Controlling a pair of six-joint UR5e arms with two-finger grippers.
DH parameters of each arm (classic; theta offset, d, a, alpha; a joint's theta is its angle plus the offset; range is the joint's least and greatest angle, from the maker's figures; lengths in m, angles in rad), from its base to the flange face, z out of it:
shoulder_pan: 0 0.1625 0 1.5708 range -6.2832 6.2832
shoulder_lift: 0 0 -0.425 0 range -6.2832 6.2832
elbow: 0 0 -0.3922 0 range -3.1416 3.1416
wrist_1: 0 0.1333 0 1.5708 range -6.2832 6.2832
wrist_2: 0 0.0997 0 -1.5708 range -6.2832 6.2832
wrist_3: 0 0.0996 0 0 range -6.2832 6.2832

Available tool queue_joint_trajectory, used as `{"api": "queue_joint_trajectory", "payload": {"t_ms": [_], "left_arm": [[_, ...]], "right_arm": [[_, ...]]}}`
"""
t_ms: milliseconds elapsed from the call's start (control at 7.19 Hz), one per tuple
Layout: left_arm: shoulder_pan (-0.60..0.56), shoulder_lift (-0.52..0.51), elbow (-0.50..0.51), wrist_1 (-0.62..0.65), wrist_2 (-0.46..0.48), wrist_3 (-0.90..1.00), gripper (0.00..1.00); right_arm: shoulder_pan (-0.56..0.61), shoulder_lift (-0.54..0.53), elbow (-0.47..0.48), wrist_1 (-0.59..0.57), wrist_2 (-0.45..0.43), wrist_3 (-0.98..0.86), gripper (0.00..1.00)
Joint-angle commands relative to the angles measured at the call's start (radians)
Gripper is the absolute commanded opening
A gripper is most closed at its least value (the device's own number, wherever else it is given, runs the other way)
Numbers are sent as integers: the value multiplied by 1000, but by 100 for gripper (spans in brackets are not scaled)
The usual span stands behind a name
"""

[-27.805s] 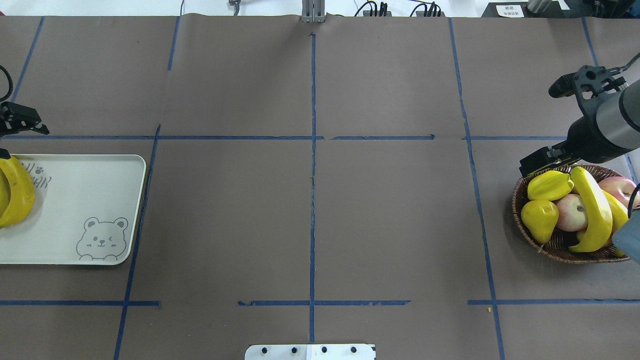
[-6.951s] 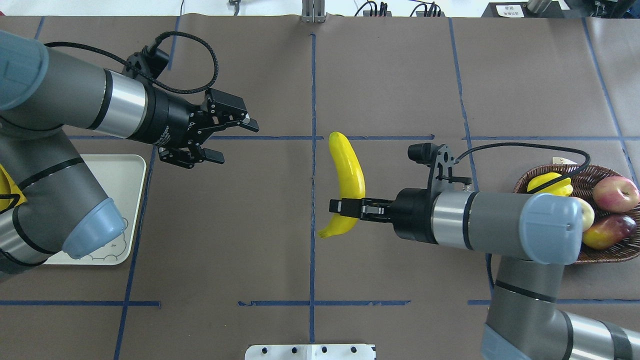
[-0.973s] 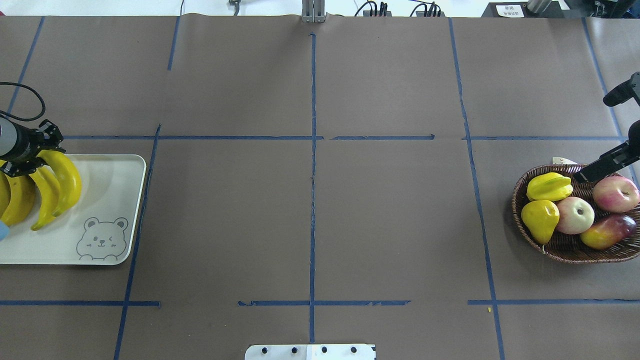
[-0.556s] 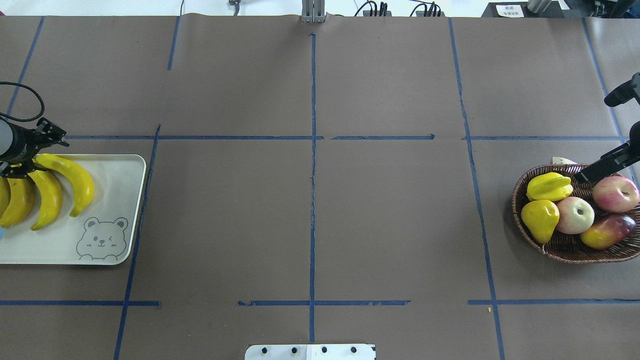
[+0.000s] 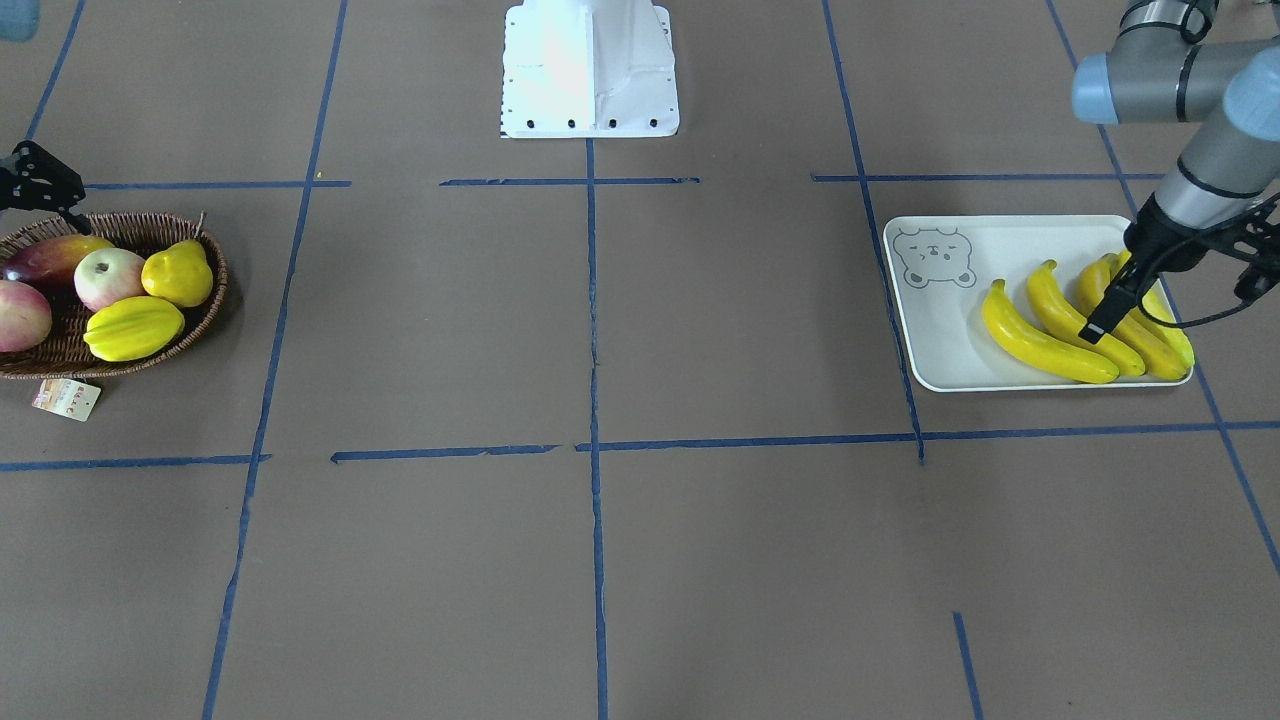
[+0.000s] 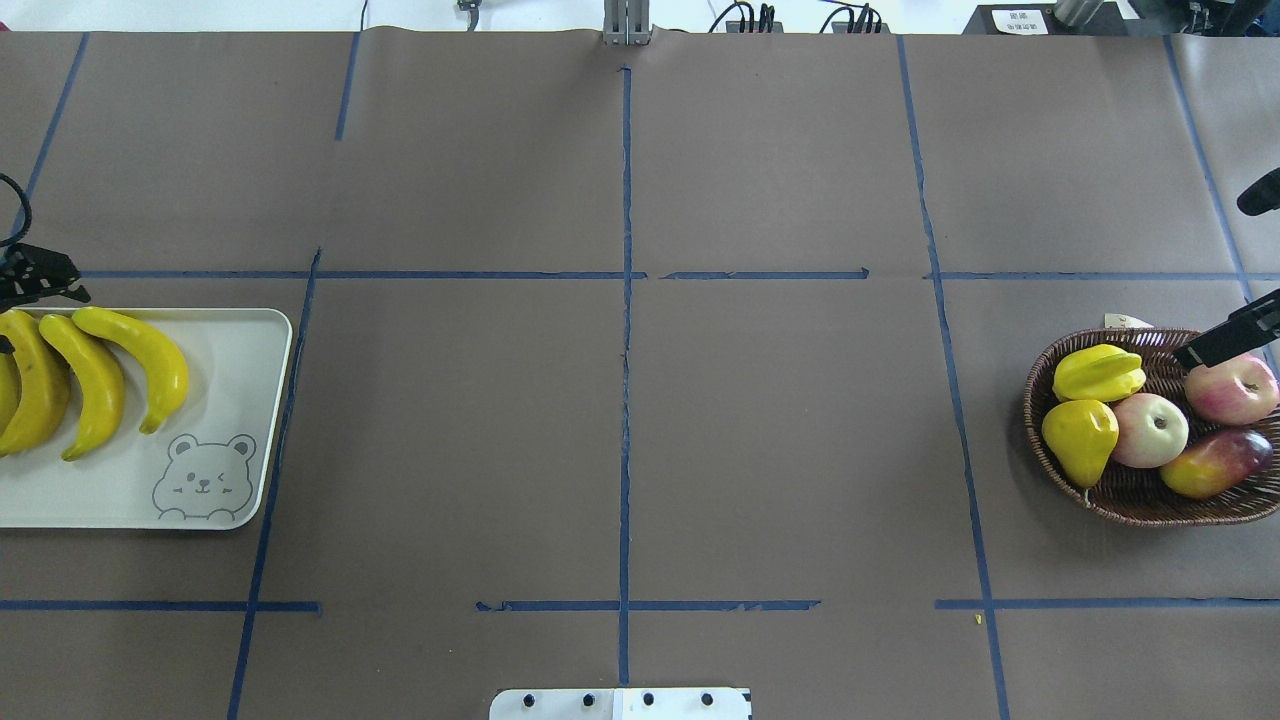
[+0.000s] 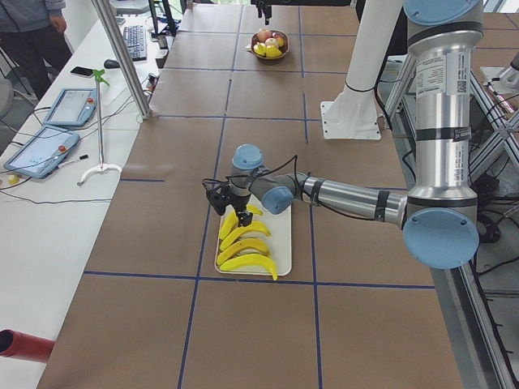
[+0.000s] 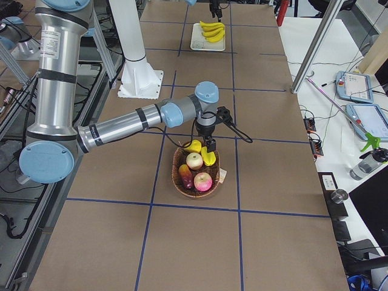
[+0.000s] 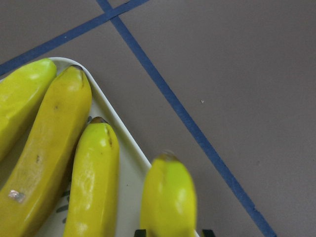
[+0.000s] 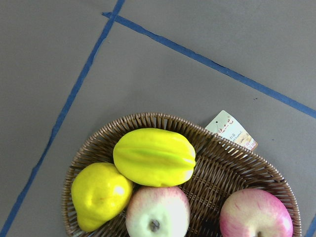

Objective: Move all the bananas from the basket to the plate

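Note:
Four yellow bananas (image 5: 1040,345) lie side by side on the pale bear-face plate (image 5: 940,340) at the table's left end. The overhead view shows three of them (image 6: 140,360) on the plate (image 6: 230,400), the fourth cut by the frame edge. My left gripper (image 5: 1100,325) hangs open just over their far ends (image 6: 40,285), holding nothing; its fingertips (image 9: 140,231) straddle one banana tip from above. The wicker basket (image 6: 1130,500) at the right end holds no banana. My right gripper (image 6: 1215,345) hovers over its far rim, open and empty.
The basket holds a starfruit (image 6: 1098,372), a yellow pear (image 6: 1080,435), two apples (image 6: 1150,430) and a red-yellow fruit (image 6: 1215,462); its paper tag (image 5: 66,398) lies outside. The robot's white base plate (image 5: 590,70) sits at mid-table edge. Brown paper with blue tape lines lies between.
My left gripper let go of the last banana, which settled flat on the plate, then drew back toward the left edge. My right gripper slid slightly right.

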Motion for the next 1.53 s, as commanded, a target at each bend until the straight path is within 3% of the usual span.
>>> {"api": "queue_joint_trajectory", "payload": {"t_ms": [0, 139, 417, 695, 834, 1390], "left_arm": [[-95, 69, -2, 14, -26, 392, 100], [-152, 69, -6, 86, -46, 568, 100], [-289, 63, -6, 254, -106, 953, 100], [-390, 52, -8, 426, -193, 1178, 100], [-409, 52, -15, 476, -256, 1196, 100], [-456, 96, -64, 513, -267, 1197, 100]], "right_arm": [[101, -46, -29, -1, 36, -144, 100], [176, -51, -78, -1, 91, -241, 100], [266, -59, -158, -2, 96, -375, 100], [317, -60, -190, -33, 96, -402, 100], [337, -60, -189, -66, 96, -402, 100], [350, -114, -216, -91, 87, -362, 99]]}}
